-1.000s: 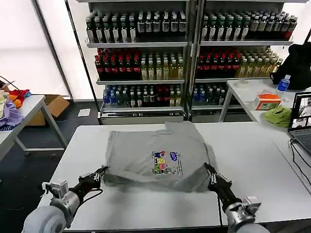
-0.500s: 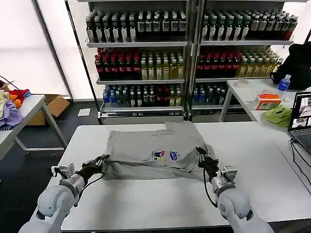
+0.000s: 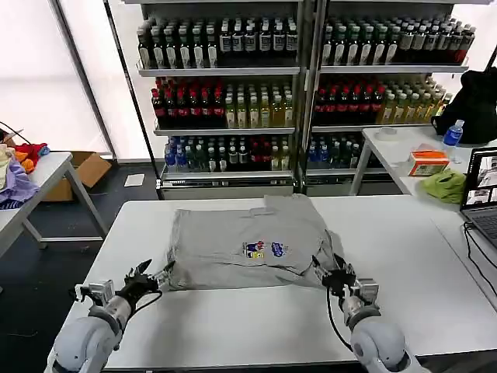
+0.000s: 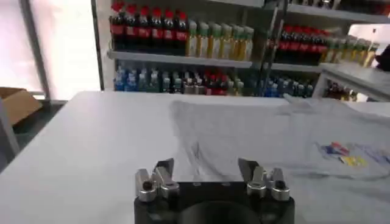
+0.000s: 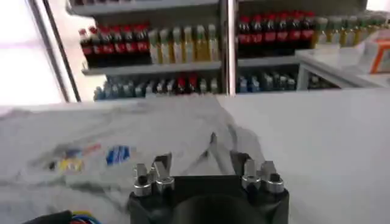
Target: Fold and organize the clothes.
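**Grey tee half-folded, both grippers open at its near corners**

White table (image 3: 233, 334) is the work surface; nothing else on it near the garment. Background shelving with bottles and the side tables are not in play.

T-shirt (image 3: 248, 247): light grey, small multicoloured chest print (image 3: 262, 249) facing up. Lies at table centre, shifted toward 12 o'clock. Reads as a compact, roughly rectangular block, wider than deep. Near hem looks doubled: the 6 o'clock edge is thick and rounded, print sits close to that edge. My read is that the bottom has been turned under or over once. A collar or sleeve bit pokes out at about 1 o'clock. Cloth bunches at the 4 o'clock corner, not flat there.

Left gripper (image 3: 144, 278): at the shirt's 8 o'clock corner, one finger over the cloth's edge, the other beside it. Left wrist view shows the gripper (image 4: 206, 176) with jaws apart, the cloth edge running in between them, not yet gripped.

Right gripper (image 3: 335, 273): at the 4 o'clock corner, tips touching or nearly touching the bunched cloth; cannot tell which. Right wrist view has the gripper (image 5: 206, 173) with jaws apart and empty, a wrinkle ridge just ahead of them.

Progress, my estimate:
- Done: shirt laid out, one crosswise fold in.
- Left: side or sleeve folds, possibly one more to reach a stackable packet, smoothing the 4 o'clock bunch, then placing it.
- Collared shirt with trim is not on this table, so at least one more garment to go.

Roughly midway on this shirt, early overall.
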`<action>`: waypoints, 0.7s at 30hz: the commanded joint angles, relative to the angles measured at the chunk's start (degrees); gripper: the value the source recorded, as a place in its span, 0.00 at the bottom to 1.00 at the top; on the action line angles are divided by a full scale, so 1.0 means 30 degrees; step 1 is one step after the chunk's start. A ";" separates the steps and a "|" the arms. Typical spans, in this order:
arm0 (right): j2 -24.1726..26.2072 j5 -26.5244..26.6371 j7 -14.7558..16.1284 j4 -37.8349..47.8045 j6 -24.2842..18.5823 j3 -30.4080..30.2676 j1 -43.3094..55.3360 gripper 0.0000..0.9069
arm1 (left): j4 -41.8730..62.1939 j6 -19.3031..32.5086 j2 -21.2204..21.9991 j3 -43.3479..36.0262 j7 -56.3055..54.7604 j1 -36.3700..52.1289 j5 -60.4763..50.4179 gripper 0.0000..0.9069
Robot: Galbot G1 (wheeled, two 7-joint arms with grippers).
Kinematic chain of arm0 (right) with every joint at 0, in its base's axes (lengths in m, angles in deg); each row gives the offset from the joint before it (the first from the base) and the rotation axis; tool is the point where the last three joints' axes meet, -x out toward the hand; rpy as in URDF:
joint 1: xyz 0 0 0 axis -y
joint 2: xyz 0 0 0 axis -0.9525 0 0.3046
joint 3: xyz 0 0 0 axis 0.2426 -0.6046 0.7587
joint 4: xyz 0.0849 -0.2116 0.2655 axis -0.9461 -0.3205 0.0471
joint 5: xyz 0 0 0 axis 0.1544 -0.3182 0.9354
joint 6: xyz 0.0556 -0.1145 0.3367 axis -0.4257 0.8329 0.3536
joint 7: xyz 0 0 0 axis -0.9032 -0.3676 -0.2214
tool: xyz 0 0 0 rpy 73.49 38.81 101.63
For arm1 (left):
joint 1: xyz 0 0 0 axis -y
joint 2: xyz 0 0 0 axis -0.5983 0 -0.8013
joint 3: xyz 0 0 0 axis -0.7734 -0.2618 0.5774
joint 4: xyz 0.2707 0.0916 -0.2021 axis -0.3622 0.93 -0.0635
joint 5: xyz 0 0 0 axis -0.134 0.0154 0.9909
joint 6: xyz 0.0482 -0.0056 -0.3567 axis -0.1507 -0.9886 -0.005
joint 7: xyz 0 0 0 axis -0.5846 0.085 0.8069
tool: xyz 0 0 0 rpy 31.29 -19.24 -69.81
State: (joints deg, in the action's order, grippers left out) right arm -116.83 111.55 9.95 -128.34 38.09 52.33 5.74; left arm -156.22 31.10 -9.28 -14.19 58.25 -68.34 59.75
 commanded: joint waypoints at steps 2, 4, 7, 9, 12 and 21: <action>-0.0232 -0.0493 -0.1127 -0.0764 0.0455 0.0134 -0.1484 0.00 | 0.0515 0.0006 0.1367 -0.0735 -0.0033 -0.0746 -0.1289 0.00; -0.0227 -0.0397 -0.0942 -0.0856 0.0200 0.0176 -0.1473 0.00 | 0.0628 -0.0009 0.1418 -0.0783 -0.0053 -0.0653 -0.1247 0.01; -0.0228 -0.0475 -0.0919 -0.0911 0.0049 0.0116 -0.1339 0.00 | 0.0712 0.0036 0.1552 -0.0846 -0.0061 -0.0718 -0.1237 0.01; -0.0234 -0.0503 -0.0947 -0.0879 -0.0018 0.0063 -0.1251 0.00 | 0.0659 0.0071 0.1621 -0.0854 -0.0119 -0.0830 -0.1119 0.01; -0.0199 -0.0513 -0.0790 -0.0746 -0.0079 0.0105 -0.1221 0.00 | 0.0654 0.0477 0.1609 -0.0791 -0.0333 -0.0914 -0.1000 0.01; 0.0506 -0.0436 0.0722 -0.1302 -0.0695 0.0654 -0.2197 0.00 | -0.0021 0.0907 0.1343 -0.0044 -0.0299 -0.2203 -0.0575 0.00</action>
State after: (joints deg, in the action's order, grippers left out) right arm -116.04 110.44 10.06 -131.31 37.08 53.76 0.97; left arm -155.66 32.90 -5.87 -15.61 57.43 -71.95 57.79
